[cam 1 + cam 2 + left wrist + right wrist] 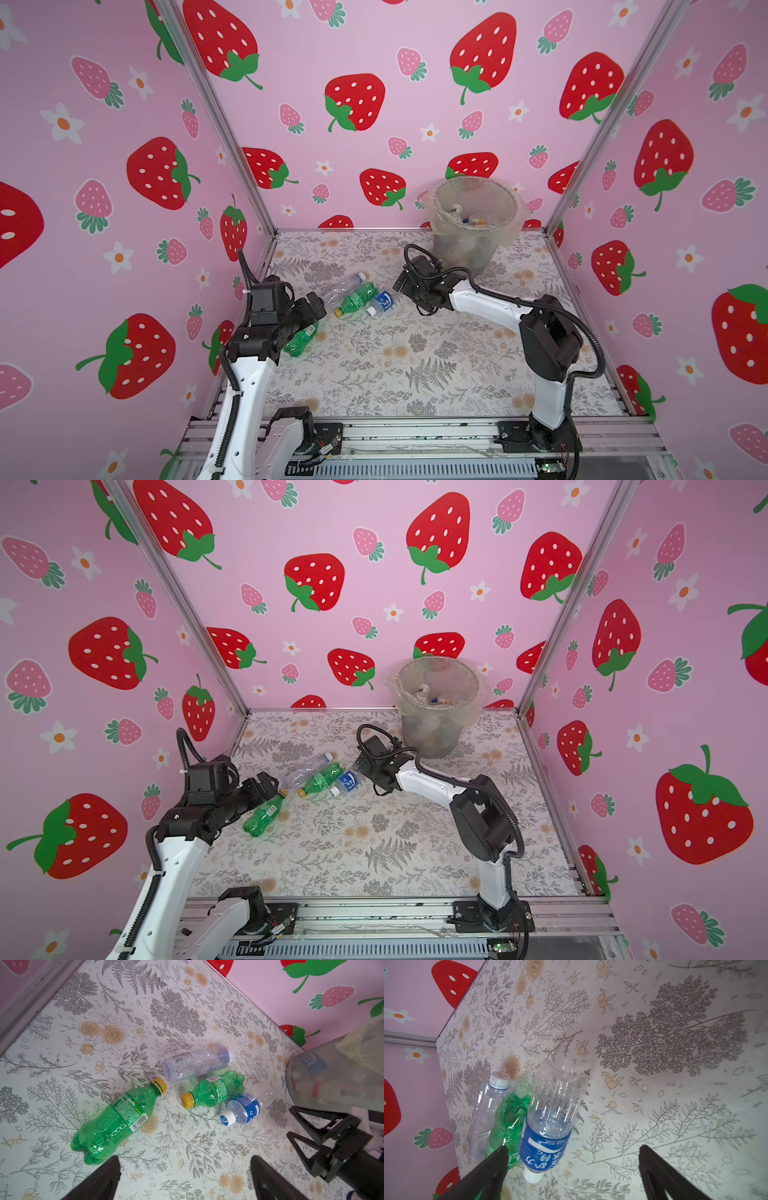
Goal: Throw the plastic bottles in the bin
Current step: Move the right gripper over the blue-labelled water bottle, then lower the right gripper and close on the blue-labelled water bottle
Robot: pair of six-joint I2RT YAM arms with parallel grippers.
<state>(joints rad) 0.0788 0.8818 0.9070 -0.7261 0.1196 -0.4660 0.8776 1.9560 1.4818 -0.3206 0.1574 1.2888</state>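
- Found the left tool (185, 1160) spread wide and empty, well above the bench (62, 1047), the base of the larger green bottle (116, 1120) just beside one finger.
- Judged that bottle the left arm's nearest pick: lying flat, yellow cap close to the cluster; best centred between the fingers first, then pinched across the labelled middle, not the tapering neck.
- Noted three more lying flat, packed side by side near mid-bench: a clear bottle (195, 1062) with a white cap, a smaller green bottle (216, 1089), a blue-labelled bottle (244, 1108) with a white cap.
- Took the step in hand to be the right arm's reach for the blue-labelled one, outermost on that side.
- Saw the right tool (573, 1148) likewise fully parted, holding nothing, that bottle ahead and nearer one finger than the other.
- Called for a sideways correction before closing, to avoid clipping the green neighbour; thin walls likely to squash, so best gripped at the label band.
- Placed the bin (469, 257) upright at the bench's far edge, behind the right arm, several bottles already inside, well apart from those four.
- Needed a lift clear of the bag-lined rim before release.
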